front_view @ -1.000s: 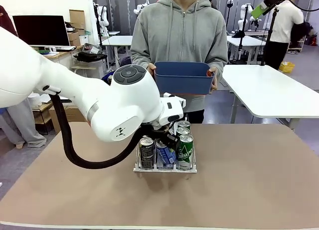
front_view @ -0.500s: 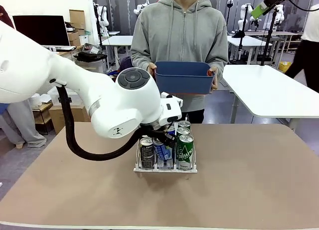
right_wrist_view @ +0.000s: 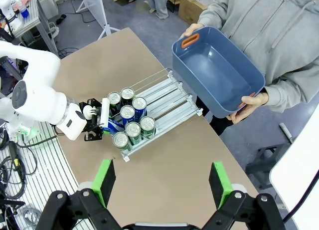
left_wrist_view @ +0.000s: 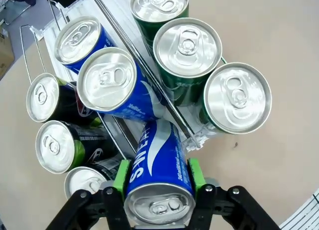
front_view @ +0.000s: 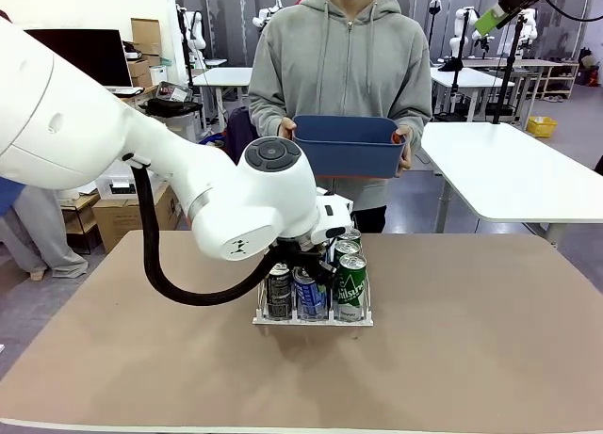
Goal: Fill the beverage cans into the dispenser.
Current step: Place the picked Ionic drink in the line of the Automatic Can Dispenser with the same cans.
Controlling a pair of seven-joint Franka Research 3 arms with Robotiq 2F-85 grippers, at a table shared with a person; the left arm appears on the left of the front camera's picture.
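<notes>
Surface (front_view: 471, 340) of brown board carries the dispenser (front_view: 312, 313) at the middle of its back edge, close enough for my left arm to reach it from above. Behind it the person holds a dark blue tub (front_view: 347, 147) with both hands, well apart from the rack; in the right wrist view I see nothing inside it, so I judge the cans came from there. The beverage cans (left_wrist_view: 187, 45) stand upright in three lanes, sorted by colour: black, blue, green. My left gripper (left_wrist_view: 158, 182) has its jaws closed on a blue-and-white can (left_wrist_view: 157, 162), tilted into the front of the middle lane, I think so it can slide behind the lip. My right gripper (right_wrist_view: 162, 182) hangs high with jaws wide apart, holding nothing.
</notes>
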